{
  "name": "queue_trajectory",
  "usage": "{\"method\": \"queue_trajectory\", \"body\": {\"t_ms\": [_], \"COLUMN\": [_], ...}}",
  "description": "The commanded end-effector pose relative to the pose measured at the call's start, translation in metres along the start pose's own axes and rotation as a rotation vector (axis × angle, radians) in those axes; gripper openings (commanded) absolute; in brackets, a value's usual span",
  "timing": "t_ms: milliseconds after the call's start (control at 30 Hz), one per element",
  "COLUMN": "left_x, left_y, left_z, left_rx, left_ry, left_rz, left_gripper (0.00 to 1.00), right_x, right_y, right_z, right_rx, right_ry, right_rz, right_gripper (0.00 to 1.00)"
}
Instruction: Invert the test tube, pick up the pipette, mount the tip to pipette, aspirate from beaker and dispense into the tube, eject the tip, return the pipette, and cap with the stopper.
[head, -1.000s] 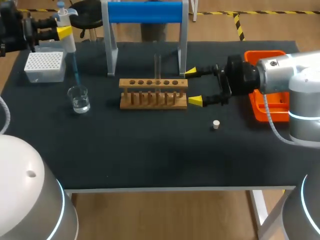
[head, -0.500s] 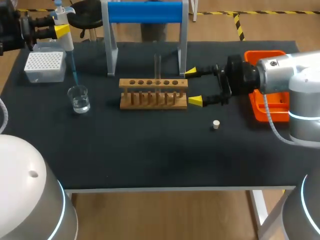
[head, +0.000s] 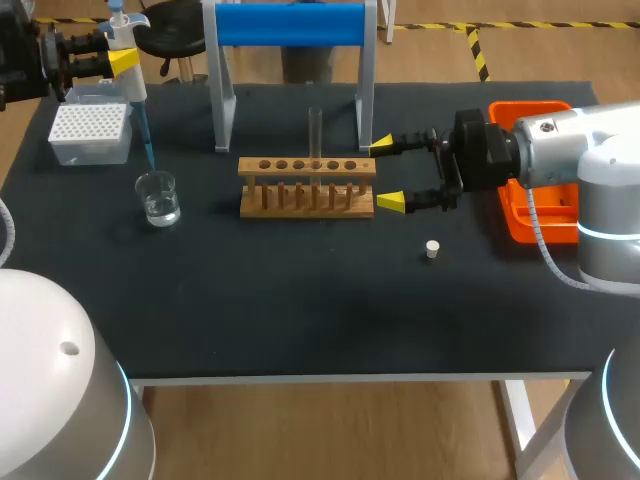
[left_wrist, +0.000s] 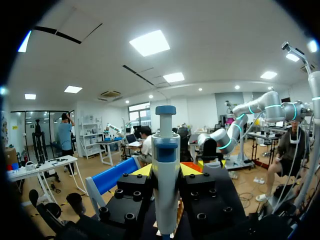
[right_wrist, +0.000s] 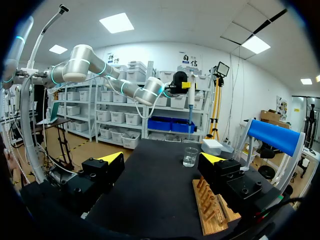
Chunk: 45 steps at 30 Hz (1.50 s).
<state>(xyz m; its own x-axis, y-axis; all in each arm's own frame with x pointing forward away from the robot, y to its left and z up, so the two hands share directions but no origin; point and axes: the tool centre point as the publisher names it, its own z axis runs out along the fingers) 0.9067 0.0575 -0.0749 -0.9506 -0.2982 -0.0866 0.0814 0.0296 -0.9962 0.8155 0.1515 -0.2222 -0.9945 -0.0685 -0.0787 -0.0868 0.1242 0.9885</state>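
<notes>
- The left gripper, clamped on the pipette, has stayed still, and the blue tip now hangs just above the beaker.
- The right gripper is spread wide beside the wooden rack.
- The test tube stands upright in that rack.

We've got a dark tbl w/ six things set on it. Far L corner: white tip box. Just in front of it, nearer us, a glass beaker w/ clear liquid. Ctr: wooden rack, long side running across the tbl. Behind the rack, a stand w/ a blue bar on top, its grey legs down on the tbl. R edge: orange tray. Btwn rack and tray, nearer our side, a small white stopper sits alone, touching neither.
</notes>
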Motion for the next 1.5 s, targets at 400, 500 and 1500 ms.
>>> {"method": "queue_trajectory", "body": {"t_ms": [400, 500, 1500], "left_x": [0.001, 0.001, 0.001], "left_y": [0.0, 0.0, 0.0], "left_z": [0.0, 0.0, 0.0], "left_rx": [0.0, 0.0, 0.0], "left_ry": [-0.002, -0.002, -0.002], "left_rz": [0.002, 0.002, 0.002], "left_gripper": [0.0, 0.0, 0.0], "right_x": [0.006, 0.007, 0.013], "right_y": [0.013, 0.016, 0.004], "right_z": [0.049, 0.065, 0.202], "right_rx": [0.079, 0.101, 0.27], "right_ry": [-0.001, -0.018, -0.271], "right_rz": [-0.021, -0.022, 0.033], "right_gripper": [1.0, 1.0, 1.0]}}
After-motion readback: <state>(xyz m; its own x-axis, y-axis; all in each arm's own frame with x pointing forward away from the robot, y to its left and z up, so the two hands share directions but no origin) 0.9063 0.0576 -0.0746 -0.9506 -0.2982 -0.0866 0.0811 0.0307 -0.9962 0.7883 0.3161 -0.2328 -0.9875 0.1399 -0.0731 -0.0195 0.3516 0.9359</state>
